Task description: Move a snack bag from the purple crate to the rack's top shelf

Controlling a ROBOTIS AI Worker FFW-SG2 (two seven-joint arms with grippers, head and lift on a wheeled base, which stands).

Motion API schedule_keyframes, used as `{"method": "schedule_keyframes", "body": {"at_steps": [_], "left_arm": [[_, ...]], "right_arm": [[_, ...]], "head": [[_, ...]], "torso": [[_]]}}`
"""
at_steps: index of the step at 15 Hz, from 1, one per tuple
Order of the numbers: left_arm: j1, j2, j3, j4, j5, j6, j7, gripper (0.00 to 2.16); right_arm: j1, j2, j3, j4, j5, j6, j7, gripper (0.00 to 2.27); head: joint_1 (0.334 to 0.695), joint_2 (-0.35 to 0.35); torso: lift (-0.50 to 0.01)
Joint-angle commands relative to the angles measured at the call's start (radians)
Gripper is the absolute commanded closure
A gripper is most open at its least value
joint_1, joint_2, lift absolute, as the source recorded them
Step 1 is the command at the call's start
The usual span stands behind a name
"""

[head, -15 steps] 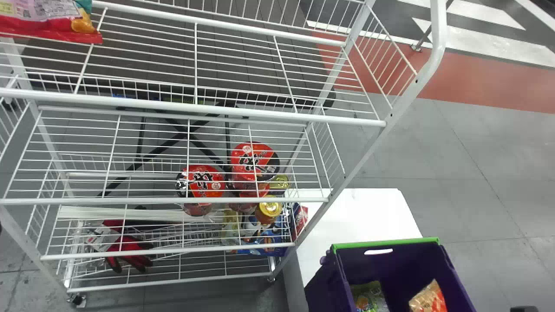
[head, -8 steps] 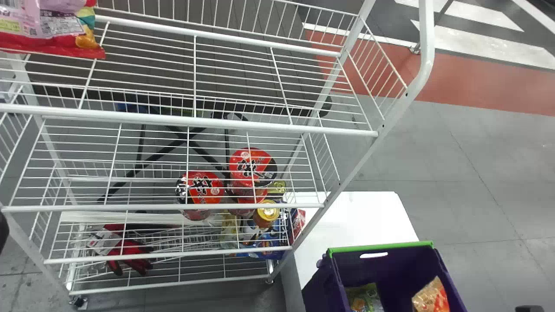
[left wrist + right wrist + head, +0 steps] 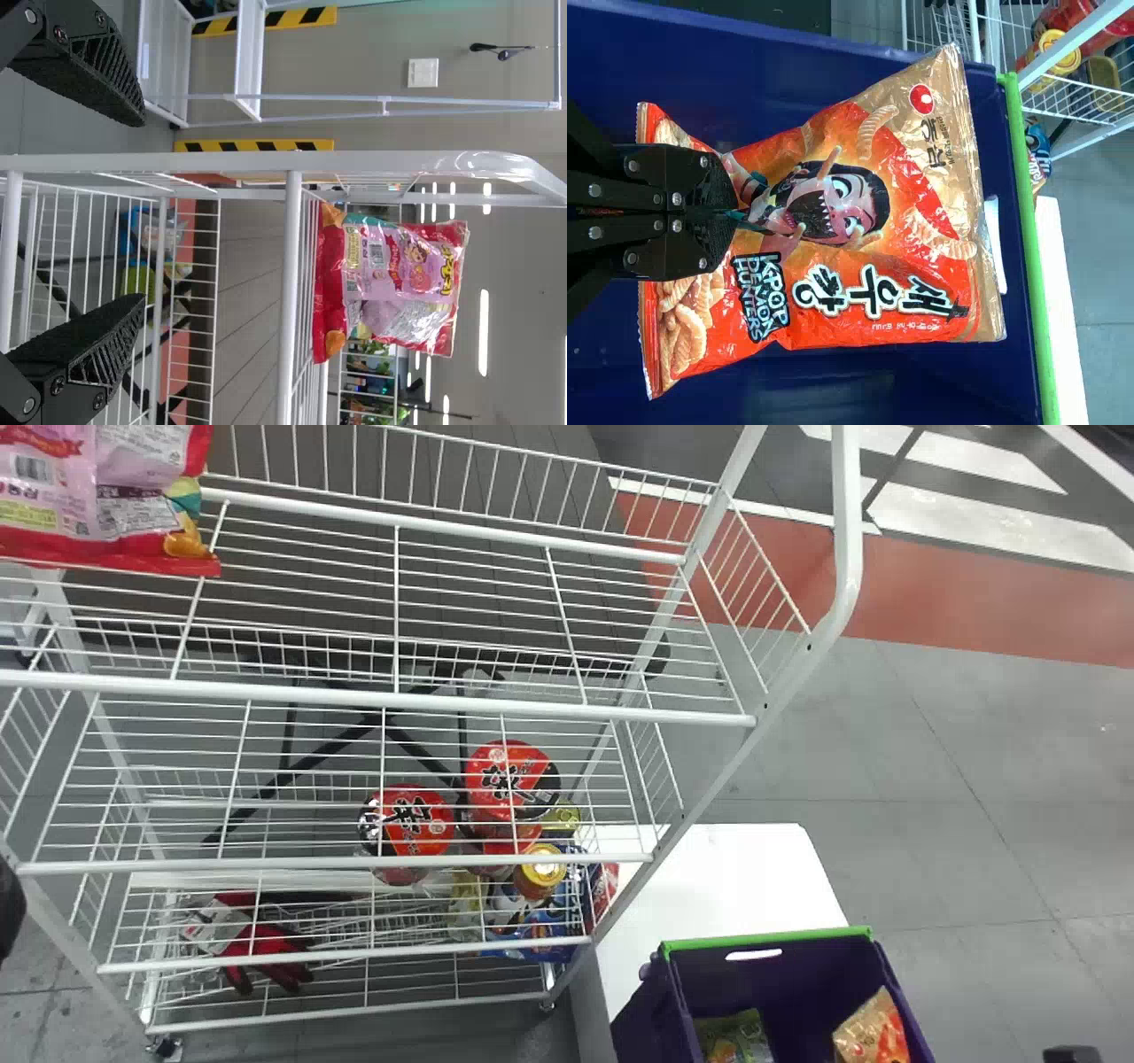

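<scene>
The snack bag (image 3: 877,195) is in the purple crate (image 3: 766,937), its far end near the green-rimmed wall. The right gripper (image 3: 735,217) has its fingers closed on it, pinching the face in from the nearer end seam; the bag lies straight ahead of the fingertips, its long axis running roughly in line with them. Whether its weight is off the crate's floor I cannot tell. A green bag (image 3: 733,1036) lies beside it in the crate.

The crate sits on a white table (image 3: 735,886). The rack (image 3: 354,861) stands left of the crate, and its top shelf (image 3: 478,629) is higher than the crate and farther forward. A pink bag (image 3: 399,283) is on that shelf, well left of the crate. The left gripper (image 3: 143,210), fingers wide apart, is by the rack, far from the crate.

So the right arm, the nearer, should raise the bag until its forward end clears the green rim, then carry it left.
</scene>
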Motion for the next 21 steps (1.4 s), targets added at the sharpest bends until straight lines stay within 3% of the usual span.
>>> {"method": "schedule_keyframes", "body": {"at_steps": [1, 21], "left_arm": [[0.003, 0.002, -0.002, 0.000, 0.000, -0.006, 0.001, 0.12], [-0.015, 0.005, -0.001, 0.020, -0.011, -0.034, 0.007, 0.13]], "right_arm": [[0.000, 0.000, 0.000, 0.000, 0.000, 0.000, 0.000, 1.72], [-0.051, 0.014, 0.026, 0.005, -0.011, 0.003, -0.005, 1.72]], "head": [[0.695, -0.350], [0.695, -0.350]], "torso": [[-0.150], [-0.070]]}}
